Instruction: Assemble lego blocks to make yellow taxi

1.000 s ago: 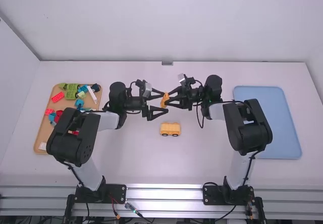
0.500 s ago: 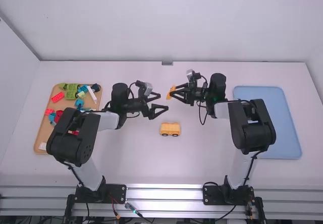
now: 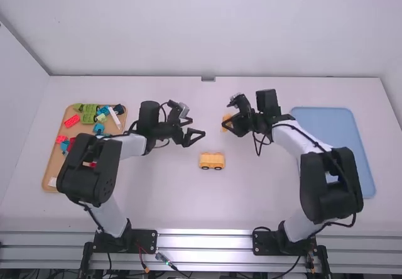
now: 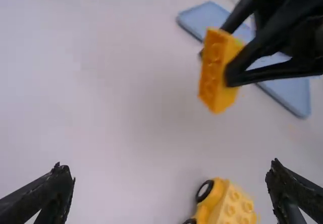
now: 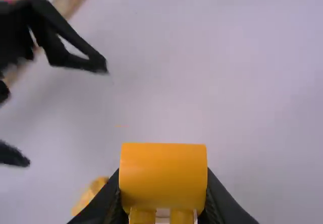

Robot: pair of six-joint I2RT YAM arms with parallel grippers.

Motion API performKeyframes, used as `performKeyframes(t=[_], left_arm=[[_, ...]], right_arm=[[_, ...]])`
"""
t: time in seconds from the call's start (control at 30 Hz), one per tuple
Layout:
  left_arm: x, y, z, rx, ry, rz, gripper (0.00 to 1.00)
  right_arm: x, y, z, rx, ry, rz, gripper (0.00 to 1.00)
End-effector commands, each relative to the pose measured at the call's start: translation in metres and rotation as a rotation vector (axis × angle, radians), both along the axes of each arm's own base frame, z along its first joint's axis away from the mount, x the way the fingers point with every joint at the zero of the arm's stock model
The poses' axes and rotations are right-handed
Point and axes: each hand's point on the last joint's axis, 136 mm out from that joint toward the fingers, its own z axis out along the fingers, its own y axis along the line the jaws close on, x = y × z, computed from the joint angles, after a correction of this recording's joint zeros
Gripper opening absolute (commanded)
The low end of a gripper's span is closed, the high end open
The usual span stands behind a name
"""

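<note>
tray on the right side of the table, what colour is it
The tray is light blue, clearest in the high view.

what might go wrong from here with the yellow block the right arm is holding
The yellow block is off the table, clamped in the right jaws, so it could drop if the grip slips.

Its studded face looks turned sideways, while the wheeled body has its studs up; pressed down like that, it probably wouldn't seat.

Nothing holds the wheeled body, so it might roll or skid when pushed.
</note>
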Motion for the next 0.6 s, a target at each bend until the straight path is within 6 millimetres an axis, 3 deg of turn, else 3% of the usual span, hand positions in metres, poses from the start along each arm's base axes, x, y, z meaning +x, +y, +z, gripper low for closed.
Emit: performKeyframes(t=[0.0,0.17,0.3,0.47,0.57], left_arm=[[0.018,0.011,0.013,0.053,-0.085,-0.011,0.99],[0.03,0.03,0.018,0.171,-0.053,-0.024,0.99],[0.045,0.049,0.023,0.28,-0.003,0.049,0.99],[0.056,0.059,0.028,0.34,-0.002,0.101,0.99],[0.058,0.059,0.029,0.34,-0.015,0.105,0.99]], right_arm=[[0.023,-0.026,0.012,-0.284,-0.151,-0.013,0.0],[-0.001,-0.048,0.005,-0.544,-0.035,0.071,0.0],[-0.032,-0.066,-0.016,-0.728,0.087,0.22,0.0],[-0.065,-0.072,-0.041,-0.812,0.205,0.406,0.0],[-0.074,-0.071,-0.061,-0.844,0.26,0.472,0.0]])
